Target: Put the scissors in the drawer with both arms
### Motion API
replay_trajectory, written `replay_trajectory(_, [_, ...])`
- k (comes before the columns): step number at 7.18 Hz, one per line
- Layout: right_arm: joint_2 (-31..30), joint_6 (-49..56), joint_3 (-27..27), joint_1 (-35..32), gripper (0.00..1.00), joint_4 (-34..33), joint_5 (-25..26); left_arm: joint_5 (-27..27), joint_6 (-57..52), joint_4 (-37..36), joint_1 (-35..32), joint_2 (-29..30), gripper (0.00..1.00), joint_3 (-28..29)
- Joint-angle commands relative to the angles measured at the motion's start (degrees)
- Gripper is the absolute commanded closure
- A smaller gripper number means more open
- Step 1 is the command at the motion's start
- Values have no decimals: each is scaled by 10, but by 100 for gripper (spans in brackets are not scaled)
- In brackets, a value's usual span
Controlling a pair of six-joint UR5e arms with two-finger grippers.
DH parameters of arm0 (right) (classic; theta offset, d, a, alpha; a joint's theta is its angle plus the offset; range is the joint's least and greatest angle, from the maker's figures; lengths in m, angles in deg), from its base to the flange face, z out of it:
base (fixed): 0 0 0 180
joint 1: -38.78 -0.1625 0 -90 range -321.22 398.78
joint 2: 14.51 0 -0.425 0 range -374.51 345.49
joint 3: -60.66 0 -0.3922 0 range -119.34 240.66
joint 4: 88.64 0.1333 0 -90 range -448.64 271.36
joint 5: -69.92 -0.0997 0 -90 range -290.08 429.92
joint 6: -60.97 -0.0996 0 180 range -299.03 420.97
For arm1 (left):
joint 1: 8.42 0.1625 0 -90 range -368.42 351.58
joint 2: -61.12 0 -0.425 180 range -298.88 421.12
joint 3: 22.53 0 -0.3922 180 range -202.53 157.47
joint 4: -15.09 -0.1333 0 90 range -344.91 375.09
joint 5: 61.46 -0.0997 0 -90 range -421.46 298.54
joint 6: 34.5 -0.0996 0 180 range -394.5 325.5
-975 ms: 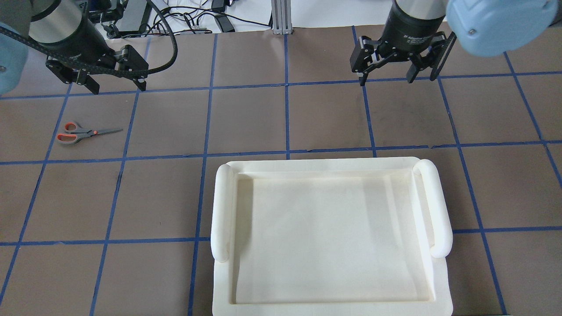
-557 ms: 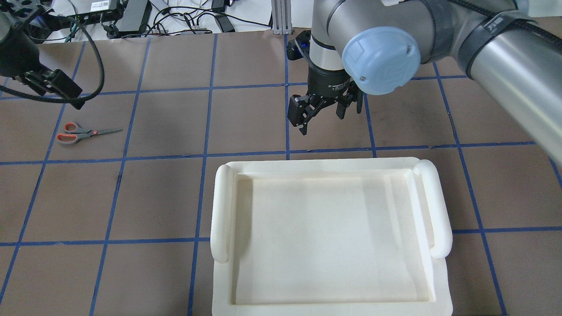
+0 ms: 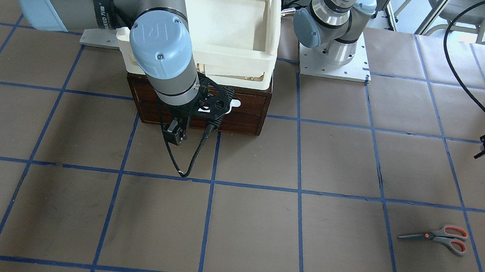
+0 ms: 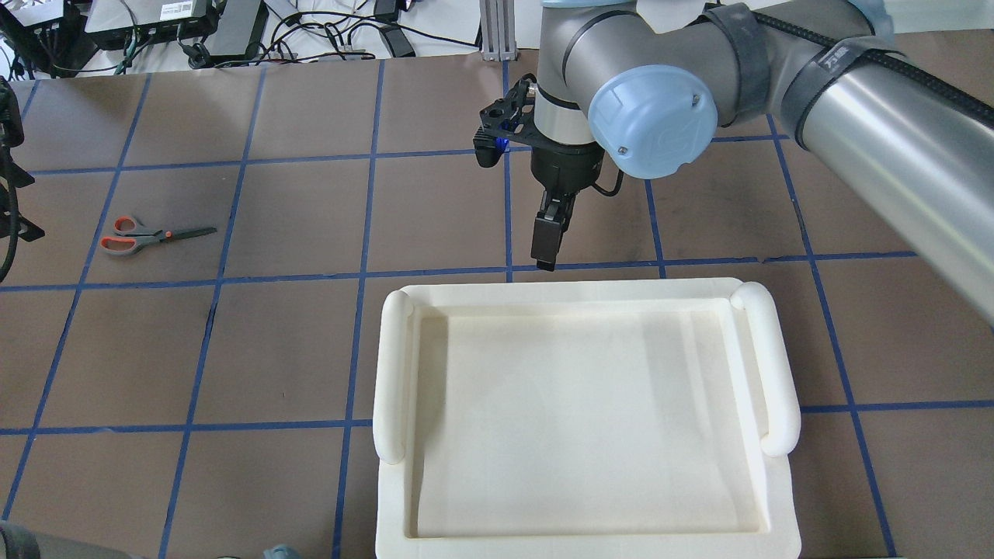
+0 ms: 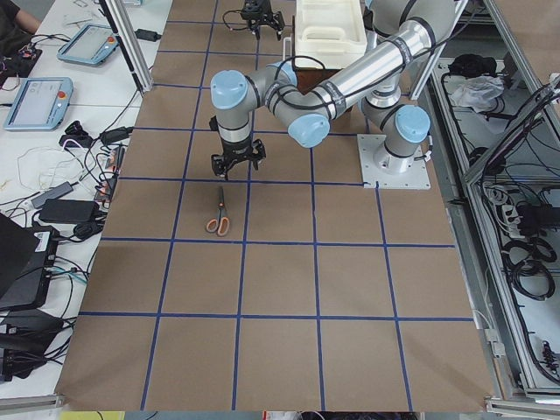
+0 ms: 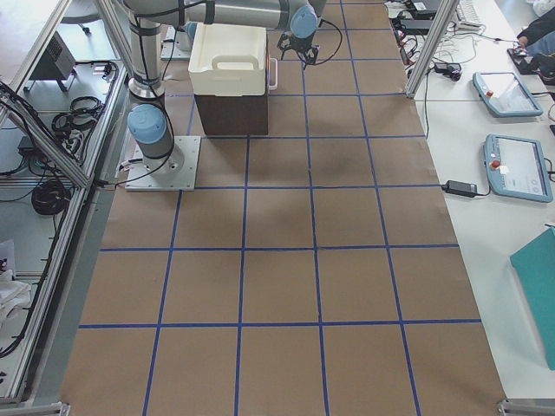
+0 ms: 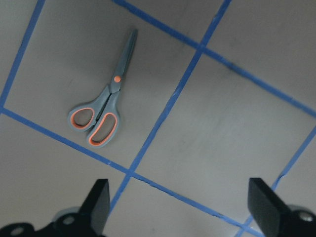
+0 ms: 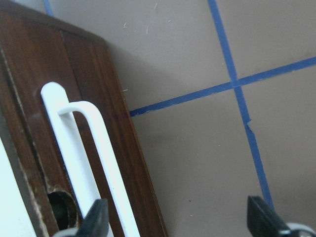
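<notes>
"Since the drawer point(image 3: 245, 111) looked shut beneath the white plastic bin point(image 4: 543, 289), which arm stood ready to open it?"

"The right one. The right gripper point(image 4: 546, 247) hung just in front of the dark wooden front with its fingers point(image 8: 261, 217) spread wide. The white bar handle point(image 8: 94, 163) lay off toward one finger rather than centred in the gap. I judged that a sideways shift was needed before any closing."

"And the scissors point(image 4: 147, 234)?"

"They lay flat on the table point(image 4: 311, 217), well apart from the drawer, on the robot's left. The left gripper point(image 7: 181, 207) hovered near them, likewise spread and holding nothing, so the left arm was plainly the nearer. They lay ahead of it and to one side of the gap (handles nearer the fingers, blades pointing away). Their long axis ran steeply across the line between the fingertips, so a grip looked workable once the gripper was centred."

"Did any view show what another missed?"

"Yes. From overhead the bin hid the drawer front altogether, and the left gripper was nearly out of frame. The front-facing camera showed the wooden front and the handle's end. Only the wrist cameras showed clearly how far each pair of fingers stood apart."
</notes>
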Motion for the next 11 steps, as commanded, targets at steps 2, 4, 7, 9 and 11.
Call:
replay_trajectory(2, [19,132,15,-6,0,-2,19,5,-204,-75,22,94,0,1])
replay_trajectory(4, [26,146,13,-9,0,1,56,5,-148,-81,4,145,0,1])
replay_trajectory(7, [27,145,16,-12,0,5,52,-5,-42,-113,-30,173,0,17])
replay_trajectory(9, [27,142,25,-26,0,5,52,-18,-40,-139,-33,187,0,21])
replay_trajectory(11, [27,143,38,-28,0,4,52,-14,-60,-159,-40,194,0,20])
